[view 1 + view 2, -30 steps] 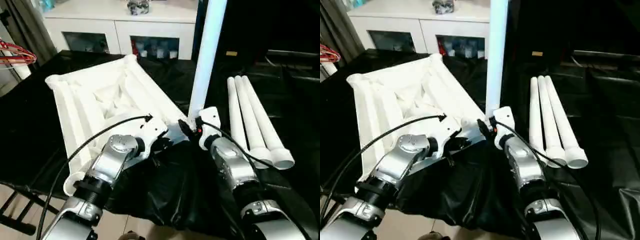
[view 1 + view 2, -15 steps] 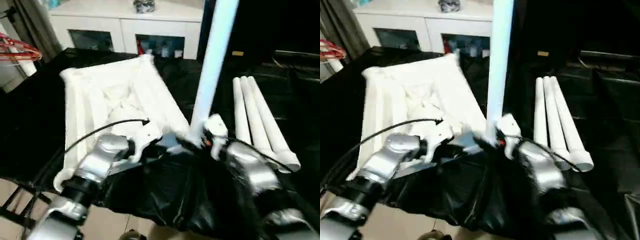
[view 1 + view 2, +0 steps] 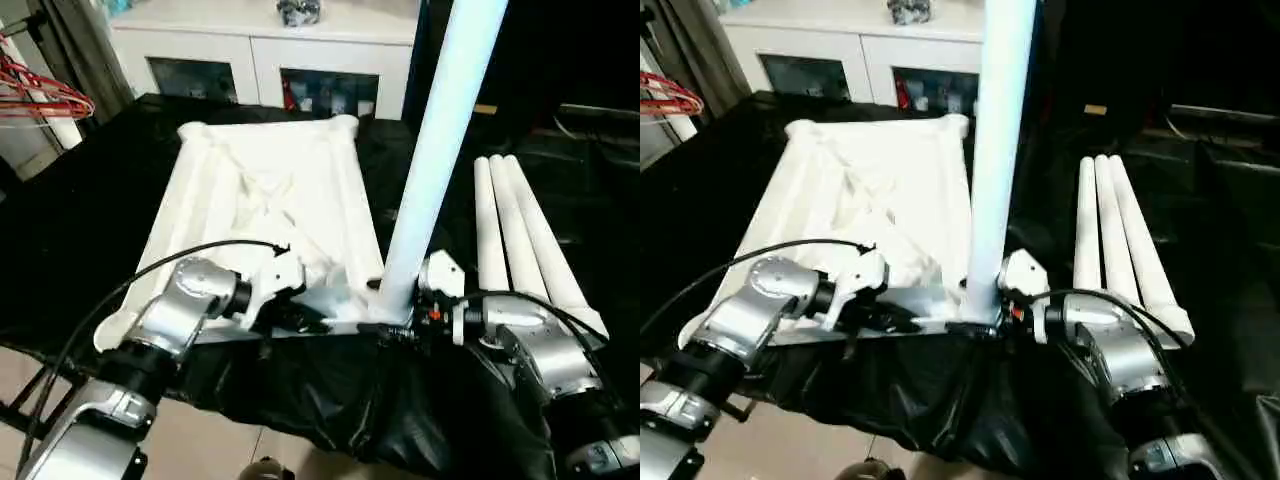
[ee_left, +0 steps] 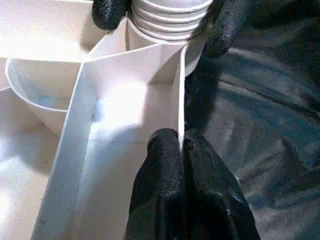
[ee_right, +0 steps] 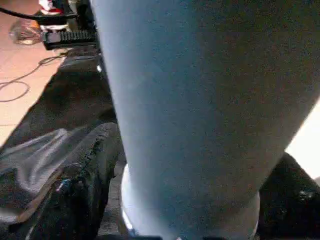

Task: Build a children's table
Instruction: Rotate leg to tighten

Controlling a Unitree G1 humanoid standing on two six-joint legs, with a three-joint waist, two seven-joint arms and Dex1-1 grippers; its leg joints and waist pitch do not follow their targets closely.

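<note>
White plastic rectangular tabletop (image 3: 265,215) lies ribbed underside up on the bench (image 3: 90,200), which is draped in black sheeting. At its near right corner a long white tapered tube leg (image 3: 440,140) stands upright in the round socket. The right claw (image 3: 400,310) grips this leg's base, jaws spread around the tube. The left claw (image 4: 182,150) is pinched tight on a thin rib of the tabletop's near edge. Three more white tube legs (image 3: 525,240) lie side by side to the right. A white cabinet (image 3: 260,50) stands beyond.
</note>
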